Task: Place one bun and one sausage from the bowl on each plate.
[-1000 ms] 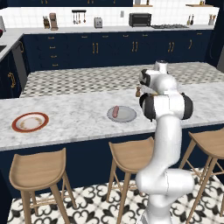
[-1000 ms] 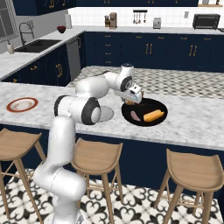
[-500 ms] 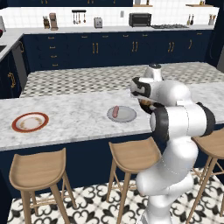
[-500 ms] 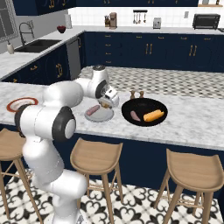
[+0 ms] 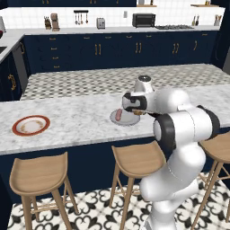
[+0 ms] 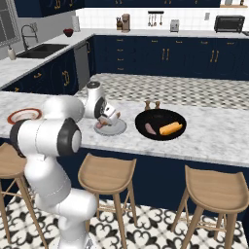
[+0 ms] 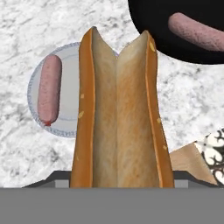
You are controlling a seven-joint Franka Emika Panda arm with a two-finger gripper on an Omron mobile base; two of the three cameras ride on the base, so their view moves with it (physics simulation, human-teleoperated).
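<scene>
1. Left base view: a white robot arm rises from the lower right of the frame and bends toward the marble counter at centre. Its claw hangs over a grey plate just right of centre, and a pink sausage lies on the plate's left half. A sliver of orange shows under the hand, probably the bun it carries. A white plate with a red-brown rim sits at far left, well apart, with nothing on it; it likely awaits the second pair.

2. Right base view: the arm rises from the lower left. The claw is tilted down over the grey plate at centre-left. To the right, near the plate, a black bowl holds 1 sausage and 1 bun side by side, left for the other plate. The red-rimmed plate is at far left.

3. Hand view: a split bun stands lengthwise up the middle of the frame, gripped at its lower end by the partly open claw. Behind it, at centre left, is the grey plate with its sausage; the bowl's black edge and another sausage sit at upper right. The bun seems poised to go down beside the plated sausage.
</scene>
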